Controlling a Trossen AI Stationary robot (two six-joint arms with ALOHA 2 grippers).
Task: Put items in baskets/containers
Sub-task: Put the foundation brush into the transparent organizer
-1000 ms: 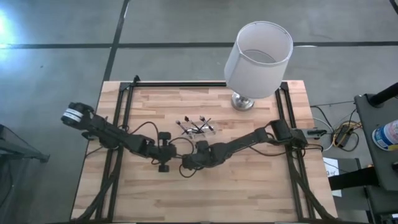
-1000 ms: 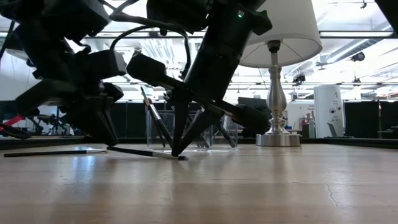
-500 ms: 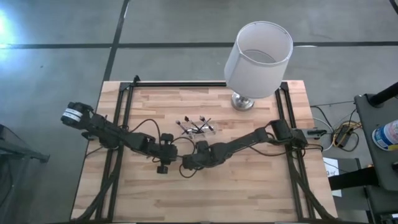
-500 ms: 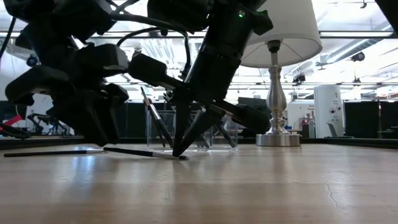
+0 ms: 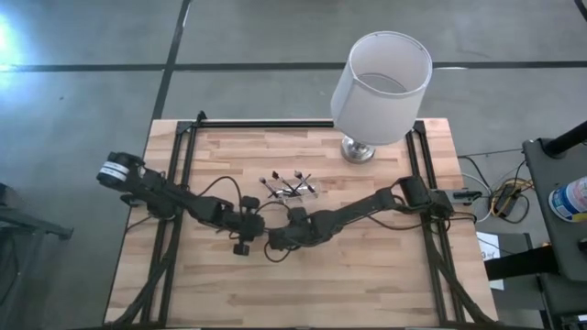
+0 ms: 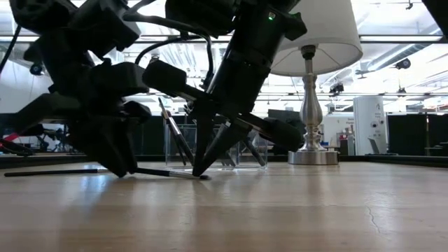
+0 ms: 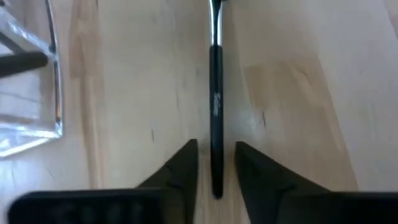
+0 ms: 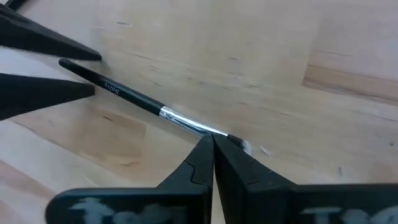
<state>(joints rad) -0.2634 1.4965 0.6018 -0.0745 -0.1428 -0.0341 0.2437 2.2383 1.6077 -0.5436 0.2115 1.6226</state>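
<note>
A thin brush [image 7: 215, 74] with a black handle and a silvery shaft [image 8: 186, 123] lies flat on the wooden table. My left gripper [image 7: 216, 146] is open, with one finger on each side of the handle's free end and a gap to each. My right gripper [image 8: 211, 138] is shut, its tips down at the brush's other end [image 6: 201, 175]. Just beyond stands the clear container [image 5: 295, 191], with several sticks leaning in it [image 6: 210, 143]. In the low view a second stick [image 6: 56, 171] lies on the table at the left. My right gripper has its shut fingertips down on the brush's silvery shaft [image 8: 198, 129], close to the bristle end. The fingers come from above at a slant and lie across the brush. The brush lies flat on the table along its whole length.
A lamp with a white drum shade [image 5: 381, 81] stands on its metal foot [image 5: 358, 149] at the table's far right. Black frame rails [image 5: 174, 211] run along the table's left and right sides. Bare wood lies toward the near edge [image 5: 303, 293].
My left gripper has turned a little and come down over the brush's handle end. The brush and my right gripper have kept still.
</note>
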